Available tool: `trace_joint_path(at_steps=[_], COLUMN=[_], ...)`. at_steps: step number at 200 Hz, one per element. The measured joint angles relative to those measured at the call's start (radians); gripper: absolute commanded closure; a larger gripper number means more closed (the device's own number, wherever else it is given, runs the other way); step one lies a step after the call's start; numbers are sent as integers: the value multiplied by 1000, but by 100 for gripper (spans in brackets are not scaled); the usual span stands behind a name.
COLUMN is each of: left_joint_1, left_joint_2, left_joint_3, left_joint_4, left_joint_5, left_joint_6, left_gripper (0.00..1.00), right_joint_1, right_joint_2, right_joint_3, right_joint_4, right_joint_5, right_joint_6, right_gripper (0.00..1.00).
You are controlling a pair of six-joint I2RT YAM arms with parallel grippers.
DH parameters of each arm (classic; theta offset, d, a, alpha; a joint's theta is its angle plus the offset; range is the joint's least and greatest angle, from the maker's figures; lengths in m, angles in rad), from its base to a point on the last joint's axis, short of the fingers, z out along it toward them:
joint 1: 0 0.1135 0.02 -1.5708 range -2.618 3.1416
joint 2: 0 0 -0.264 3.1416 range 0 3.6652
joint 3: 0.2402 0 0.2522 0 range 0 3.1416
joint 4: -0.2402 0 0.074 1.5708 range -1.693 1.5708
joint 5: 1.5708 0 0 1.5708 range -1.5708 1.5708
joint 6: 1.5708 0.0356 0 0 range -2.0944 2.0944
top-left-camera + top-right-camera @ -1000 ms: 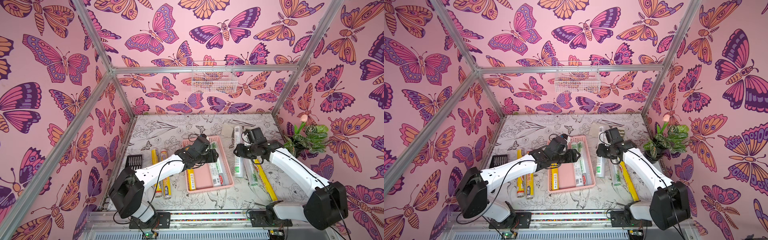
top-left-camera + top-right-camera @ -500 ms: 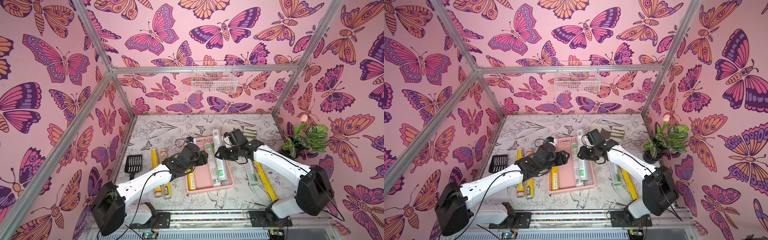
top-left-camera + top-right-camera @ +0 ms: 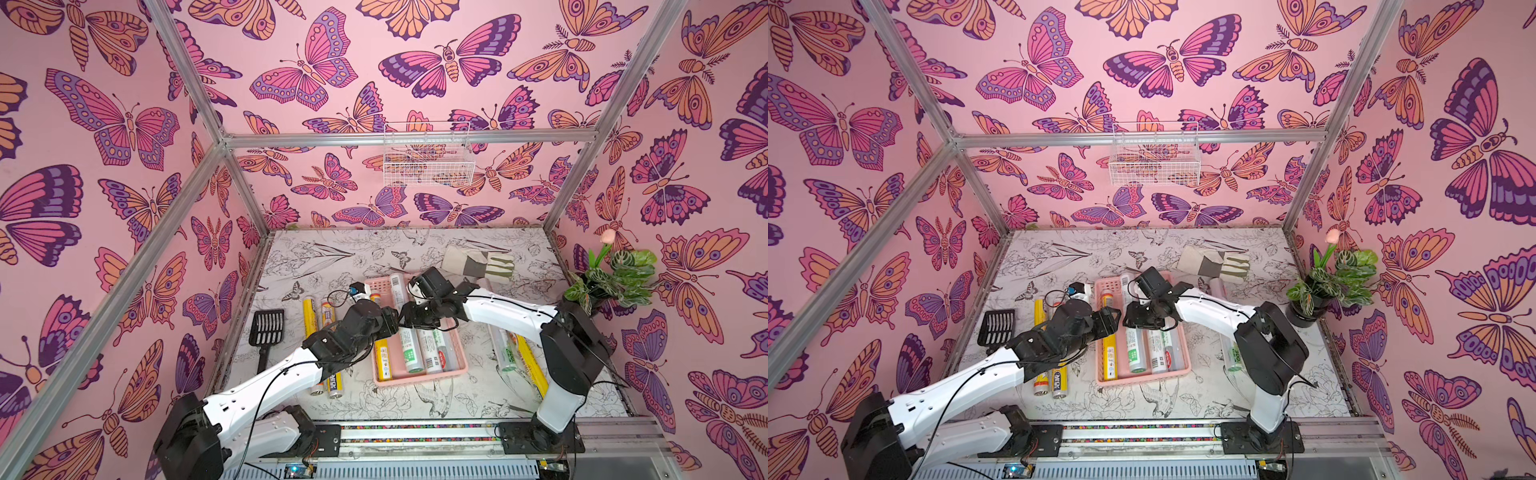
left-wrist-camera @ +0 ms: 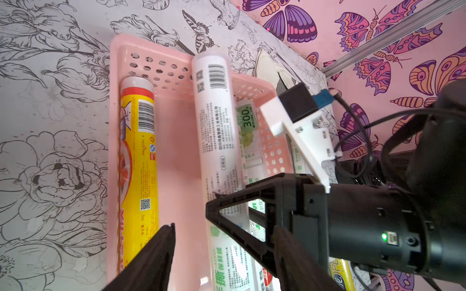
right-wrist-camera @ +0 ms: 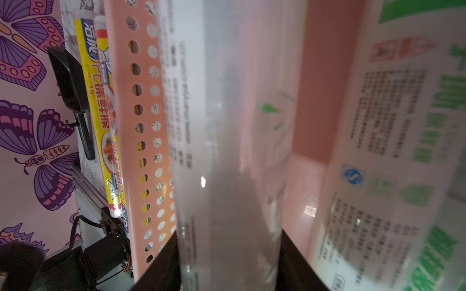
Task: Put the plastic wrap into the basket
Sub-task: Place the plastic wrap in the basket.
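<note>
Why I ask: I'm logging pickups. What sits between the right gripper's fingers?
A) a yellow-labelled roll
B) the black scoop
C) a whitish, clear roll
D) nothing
C: in the right wrist view the whitish roll runs between the dark fingers of the right gripper, just beside the perforated wall of the pink basket.

The white roll point(image 4: 216, 126) carries a barcode, two QR codes and columns of small Chinese print (too fine to read with any certainty), plus large green characters lower down. The green-labelled roll point(image 4: 248, 121) beside it shows a bold "300". The yellow roll point(image 4: 137, 156) inside the basket point(image 4: 113, 100) bears a barcode, a QR code and "39g". A second yellow roll point(image 5: 100, 108), outside the perforated wall, reads "PE" and "15".
</note>
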Motion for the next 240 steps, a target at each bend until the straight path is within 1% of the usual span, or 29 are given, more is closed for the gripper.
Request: trace_joint_path(at_steps=[48, 102, 113, 139, 190, 200, 210, 240], left_joint_1=[1, 1, 1, 1, 2, 2, 2, 3], left_joint_2=[-2, -16, -17, -17, -17, -17, -17, -17], left_joint_3=[-4, -15, -15, -15, -15, -15, -15, -15], left_joint_4=[0, -7, -8, -9, -11, -13, -14, -16], left_joint_5=[0, -10, -12, -14, -15, -15, -15, -15], left_joint_6=[-1, -4, -4, -3, -3, -3, -3, -4], left_gripper=[32, 32, 32, 32, 32, 32, 32, 32], right_joint_1=[26, 37, 40, 45, 45, 45, 45, 45], right_joint_2=[52, 87, 96, 125, 156, 156, 156, 157], right_joint_3=[38, 40, 40, 40, 40, 40, 40, 40], right_joint_4=[12, 33, 41, 68, 71, 71, 71, 71], right_joint_5=[-6, 4, 3, -6, -7, -6, -6, -6], right_joint_6=[27, 53, 56, 64, 97, 98, 98, 98], right_gripper=[78, 78, 76, 75, 76, 75, 69, 61])
